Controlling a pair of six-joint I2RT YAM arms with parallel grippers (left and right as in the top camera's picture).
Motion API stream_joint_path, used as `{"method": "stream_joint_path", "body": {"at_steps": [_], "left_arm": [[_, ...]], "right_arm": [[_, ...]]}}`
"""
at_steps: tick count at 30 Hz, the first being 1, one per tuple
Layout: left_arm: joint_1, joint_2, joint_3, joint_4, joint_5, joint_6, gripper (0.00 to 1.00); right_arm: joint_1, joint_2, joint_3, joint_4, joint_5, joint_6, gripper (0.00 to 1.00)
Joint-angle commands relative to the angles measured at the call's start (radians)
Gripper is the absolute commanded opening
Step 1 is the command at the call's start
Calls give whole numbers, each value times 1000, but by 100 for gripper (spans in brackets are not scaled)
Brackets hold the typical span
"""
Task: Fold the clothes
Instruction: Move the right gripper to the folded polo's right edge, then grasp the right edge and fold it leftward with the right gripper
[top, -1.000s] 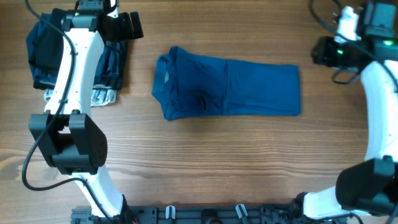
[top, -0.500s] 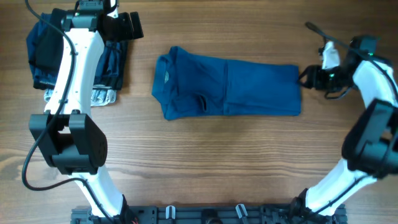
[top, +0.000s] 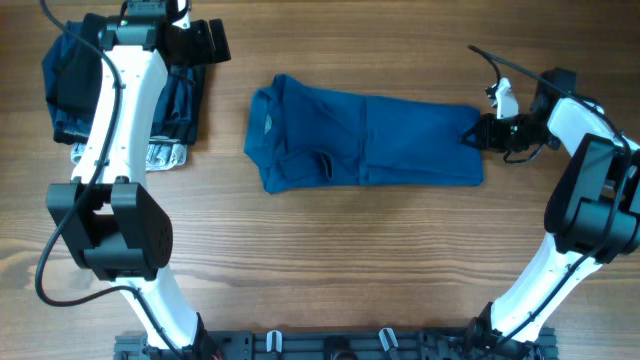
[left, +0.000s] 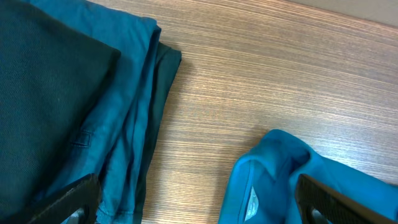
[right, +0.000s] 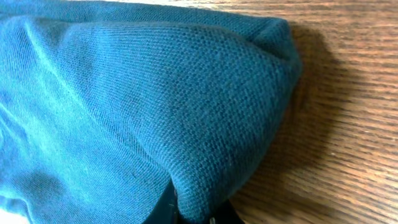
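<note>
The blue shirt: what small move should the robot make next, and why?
Probably drag the pinched edge a little to the right. The right jaws are shut on the blue T-shirt at its hem end, which rests on the table, so dragging it would help spread the cloth out.

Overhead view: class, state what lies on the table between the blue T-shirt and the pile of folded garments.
Only bare wooden table separates the blue T-shirt and the pile of folded garments, shown overhead.
</note>
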Motion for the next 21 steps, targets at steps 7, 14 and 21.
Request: {"method": "stream_joint_path", "body": {"at_steps": [7,14,21], "left_arm": [[1,6,-3,3,-6,2,100],[1,6,-3,2,-6,2,100],[1,6,-3,2,-6,2,100]], "right_arm": [[-168,0,149,-79,109,95,4],[-290,-23,291,-182,151,87,4],[-273,-26,583,-407,137,71,4]]}}
